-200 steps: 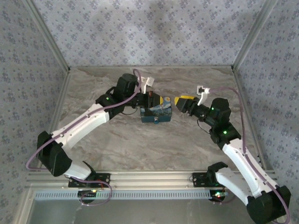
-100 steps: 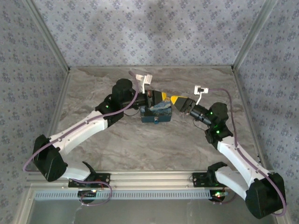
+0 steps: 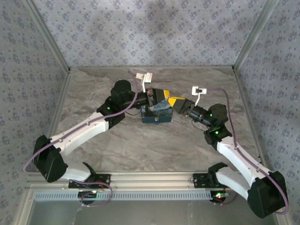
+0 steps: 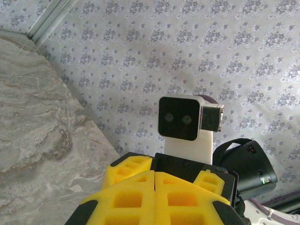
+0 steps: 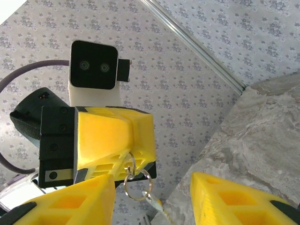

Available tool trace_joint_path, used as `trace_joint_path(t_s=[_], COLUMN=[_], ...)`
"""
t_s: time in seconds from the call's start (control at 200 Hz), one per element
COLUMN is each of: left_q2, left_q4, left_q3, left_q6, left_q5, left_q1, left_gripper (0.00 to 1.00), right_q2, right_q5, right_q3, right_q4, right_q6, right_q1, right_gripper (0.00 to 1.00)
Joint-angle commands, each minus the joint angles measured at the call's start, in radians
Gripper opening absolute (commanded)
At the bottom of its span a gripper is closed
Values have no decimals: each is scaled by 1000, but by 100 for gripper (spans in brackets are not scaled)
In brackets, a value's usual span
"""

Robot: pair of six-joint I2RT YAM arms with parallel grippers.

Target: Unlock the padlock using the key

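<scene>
Above the blue-and-yellow tin, my left gripper and right gripper meet tip to tip. In the left wrist view the left gripper has its yellow pads pressed shut. The right wrist view shows that left gripper from the front, with two silvery key rings hanging from the seam between its pads; the key's blade is hidden inside them. My right gripper stands open, its fingers on either side of the rings without touching them. I cannot make out the tiny padlock.
The tin rests on the marble tabletop near the middle back. Patterned walls close in the back and both sides, with aluminium posts at the corners. The right wrist's camera faces the left gripper at close range.
Both grippers have closed in on each other above the tin: the left moved right, the right moved left, until their tips nearly touch. The tin has not moved.
</scene>
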Motion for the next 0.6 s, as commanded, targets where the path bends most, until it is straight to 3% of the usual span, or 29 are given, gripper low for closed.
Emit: trace_joint_path(t_s=[0.0, 0.16, 0.485, 0.595], left_q2=[-29, -24, -19, -19], left_q4=[57, 71, 99, 112], left_q3=[-10, -15, -23, -26], left_q6=[-17, -26, -46, -51], left_q5=[30, 39, 40, 38], left_q1=[-5, -8, -9, -9], left_gripper=[0, 0, 0, 0], right_q2=[-2, -15, -1, 6], right_q5=[-2, 29, 20, 14], right_q3=[43, 49, 57, 65], right_q4=[40, 29, 40, 35], right_q6=[-8, -17, -16, -24], right_q1=[12, 12, 30, 40], right_gripper=[48, 52, 34, 32])
